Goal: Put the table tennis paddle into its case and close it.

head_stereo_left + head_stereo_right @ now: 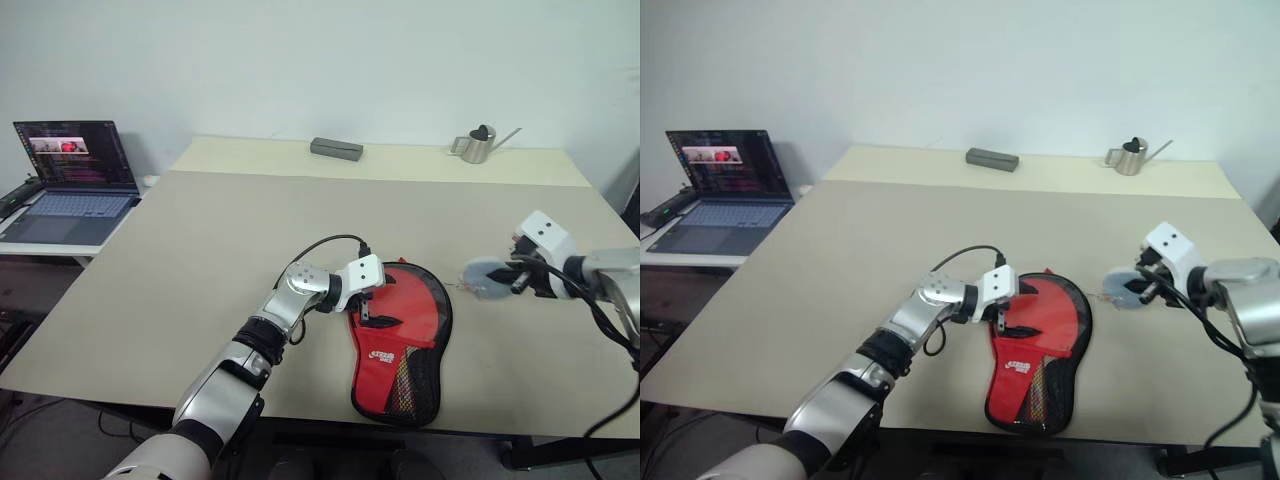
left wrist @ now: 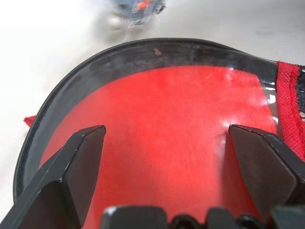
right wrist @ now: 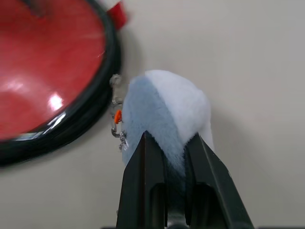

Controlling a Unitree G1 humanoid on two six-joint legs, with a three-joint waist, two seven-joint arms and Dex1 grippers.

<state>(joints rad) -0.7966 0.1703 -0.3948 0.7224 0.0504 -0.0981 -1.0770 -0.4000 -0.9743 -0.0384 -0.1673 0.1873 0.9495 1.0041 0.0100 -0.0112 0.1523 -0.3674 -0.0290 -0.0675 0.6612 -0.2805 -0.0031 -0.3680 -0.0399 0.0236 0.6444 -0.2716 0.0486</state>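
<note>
Table bears case, box.

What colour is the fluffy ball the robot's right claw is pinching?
The fluffy ball is pale blue and white, seen best in the right wrist view.

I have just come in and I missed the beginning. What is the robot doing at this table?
It is working the zip of a red and black paddle case, which lies on the table. The open left claw rests on the case's clear side. The right claw is shut on a fluffy blue-white pompom beside the case, seemingly its zip pull.
</note>
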